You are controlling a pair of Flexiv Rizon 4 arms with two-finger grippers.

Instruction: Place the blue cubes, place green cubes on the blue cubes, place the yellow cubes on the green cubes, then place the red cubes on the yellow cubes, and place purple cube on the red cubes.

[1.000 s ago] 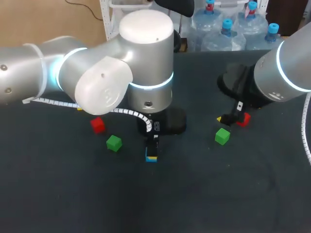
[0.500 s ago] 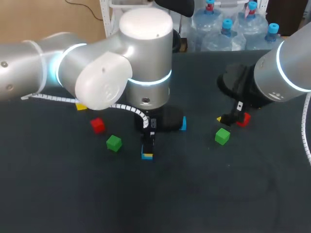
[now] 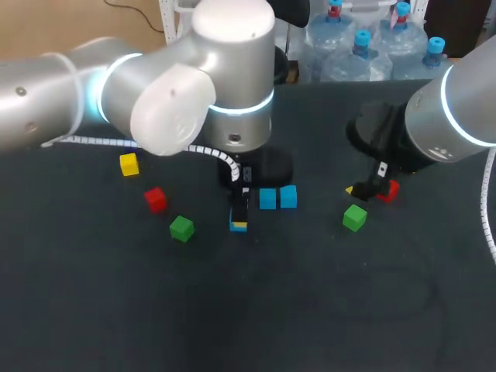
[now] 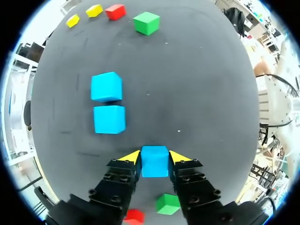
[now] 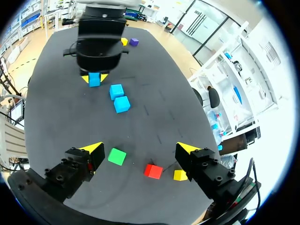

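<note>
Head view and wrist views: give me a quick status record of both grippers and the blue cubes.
left gripper: shut on third blue cube
placed blue cubes: two, side by side, beside the left gripper
right gripper: open, empty
near right gripper: green cube, red cube, yellow cube
stacking: nothing on the blue cubes yet

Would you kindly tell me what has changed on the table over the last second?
The left gripper, still shut on a blue cube, carried it back toward the two blue cubes lying side by side, which were hidden before. The right gripper and the green cube ahead of it stayed put.
</note>
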